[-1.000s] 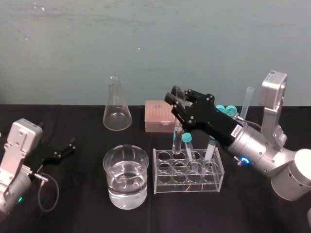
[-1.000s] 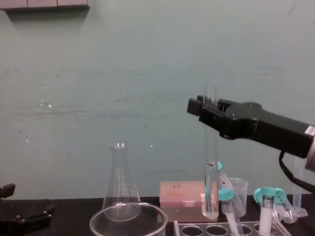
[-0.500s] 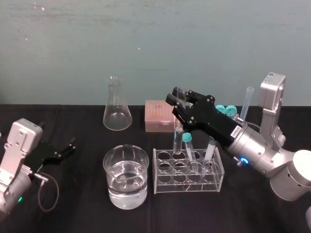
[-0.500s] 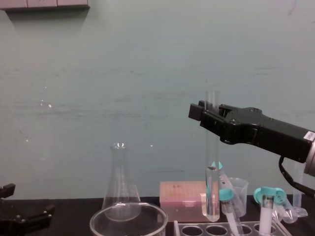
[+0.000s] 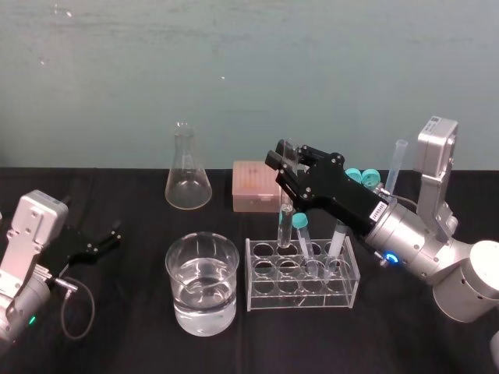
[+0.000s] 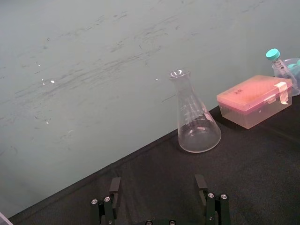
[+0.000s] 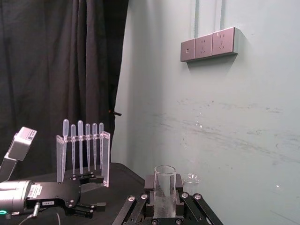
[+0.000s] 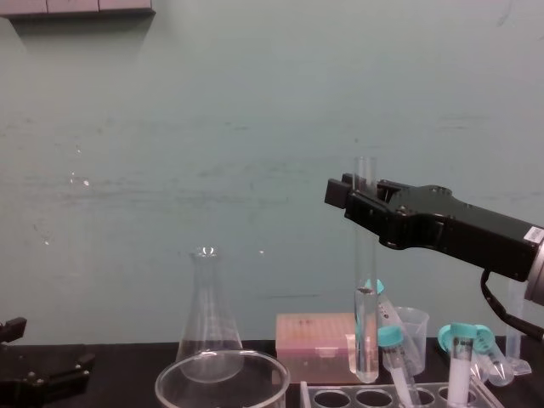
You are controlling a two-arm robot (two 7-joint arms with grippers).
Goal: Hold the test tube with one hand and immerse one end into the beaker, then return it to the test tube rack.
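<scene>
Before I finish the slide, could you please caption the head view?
Right hand holds the test tube upright at the rack, beside the beaker; left hand, open, at the table's left.

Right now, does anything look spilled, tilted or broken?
No spill or damage. The teal-capped tubes lean in the test tube rack; the right gripper holds the test tube upright. The left gripper sits far left.

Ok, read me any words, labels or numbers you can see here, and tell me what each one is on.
None can be read.
White label on the wrist of the right hand gripping the test tube: too small.
White sticker on the left hand's wrist: too small.
Graduation marks on the flask: too faint.
</scene>
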